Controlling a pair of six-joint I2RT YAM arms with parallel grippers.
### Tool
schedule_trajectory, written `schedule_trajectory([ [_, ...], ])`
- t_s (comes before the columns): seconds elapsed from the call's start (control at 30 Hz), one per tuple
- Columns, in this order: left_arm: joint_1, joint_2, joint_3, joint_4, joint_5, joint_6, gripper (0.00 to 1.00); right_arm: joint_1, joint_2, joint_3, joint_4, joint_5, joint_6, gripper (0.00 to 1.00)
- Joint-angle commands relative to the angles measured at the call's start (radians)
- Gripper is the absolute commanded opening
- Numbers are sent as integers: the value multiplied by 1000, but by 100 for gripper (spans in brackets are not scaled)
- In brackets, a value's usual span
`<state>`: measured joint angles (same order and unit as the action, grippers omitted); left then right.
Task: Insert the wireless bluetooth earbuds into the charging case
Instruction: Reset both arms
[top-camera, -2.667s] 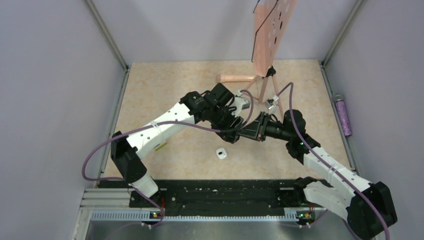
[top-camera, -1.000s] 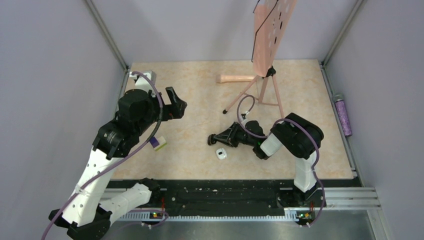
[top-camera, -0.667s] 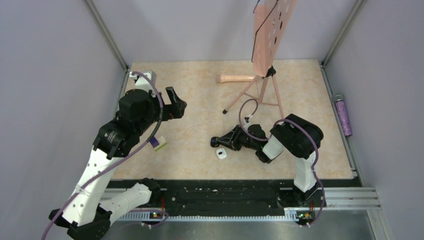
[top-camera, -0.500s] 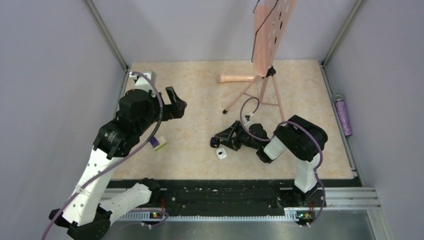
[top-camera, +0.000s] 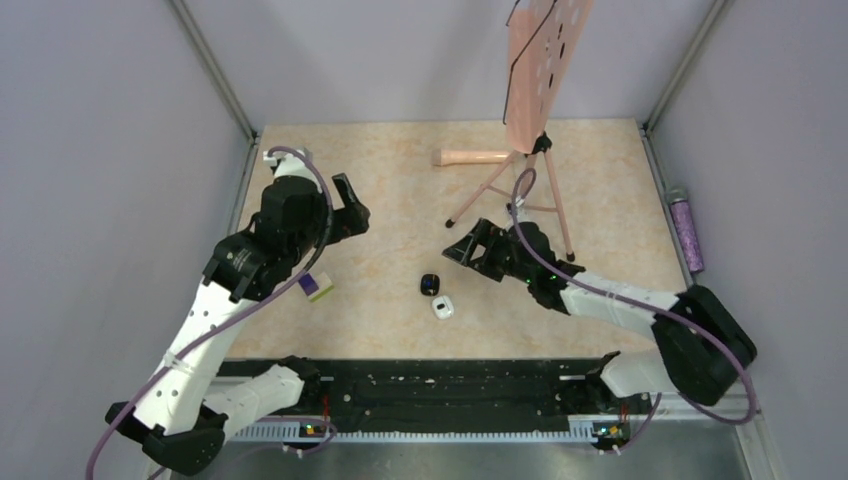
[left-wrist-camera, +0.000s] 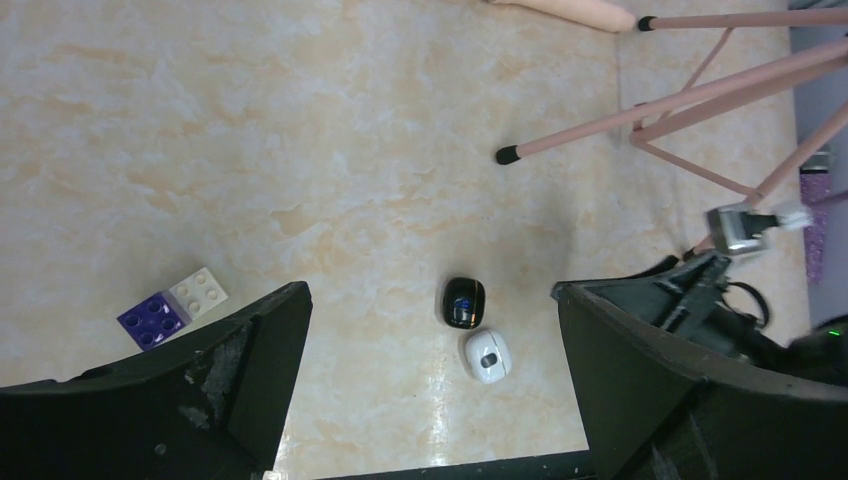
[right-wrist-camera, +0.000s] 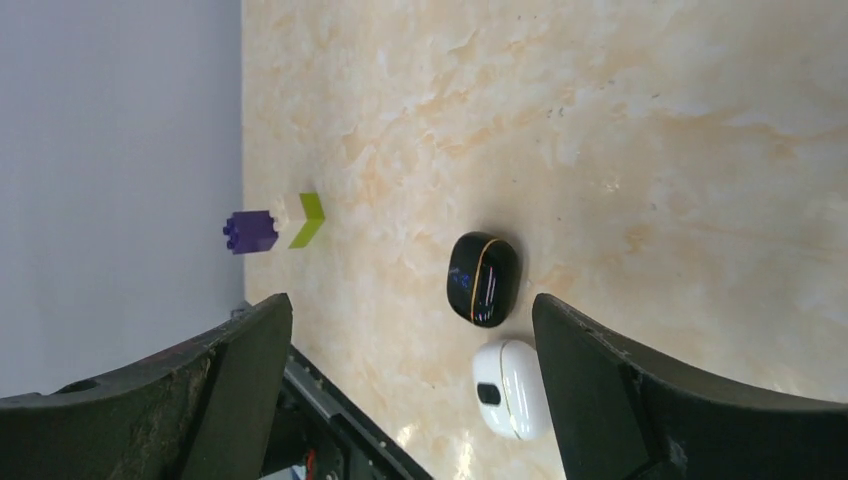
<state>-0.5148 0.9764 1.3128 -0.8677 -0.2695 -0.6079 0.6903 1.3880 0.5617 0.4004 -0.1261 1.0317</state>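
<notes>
I see both hands spread wide and holding nothing. The left gripper (top-camera: 344, 208) hangs above the left half of the table (top-camera: 400, 160), and the right gripper (top-camera: 466, 245) sits low, just beyond the two cases.

The charging case (right-wrist-camera: 482, 279) is a glossy black rounded pebble with a thin gold seam. It lies shut on the marbled beige tabletop, and I cannot tell whether the earbuds are inside it. Just beside it, toward the near edge, lies a smooth white oval case (right-wrist-camera: 510, 388) with a dark spot on top; I cannot tell whether the two touch.

A studded purple, white and yellow-green block (right-wrist-camera: 268, 228) lies well apart, near the left wall. The thin pink legs of the stand (top-camera: 530, 160) splay out behind the right gripper. Bare tabletop surrounds the cases on every side.
</notes>
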Motion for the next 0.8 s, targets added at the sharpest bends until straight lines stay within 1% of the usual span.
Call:
schedule_trajectory([
  [0.0,5,-6,-2,-20,-62,-45,99,19,-200,93,-499,186,-184,88],
  [0.1,4,-30,-36,8,-55,-58,99,20,-337,90,-691,261,-197,88],
  [0.23,4,-56,-79,28,-67,-93,99,20,-558,41,-911,334,-181,89],
  [0.37,4,-54,-107,6,-92,-127,99,20,-727,-1,-1079,392,-156,89],
  [0.5,4,-41,-130,-29,-84,-163,99,21,-808,-6,-1164,412,-150,89],
  [0.6,4,-50,-162,-19,-50,-166,99,20,-810,16,-1185,431,-145,89],
  [0.7,4,-65,-188,-12,-46,-180,99,20,-808,22,-1193,428,-134,89],
  [0.77,4,-72,-196,-12,-44,-180,99,21,-818,13,-1190,414,-121,86],
])
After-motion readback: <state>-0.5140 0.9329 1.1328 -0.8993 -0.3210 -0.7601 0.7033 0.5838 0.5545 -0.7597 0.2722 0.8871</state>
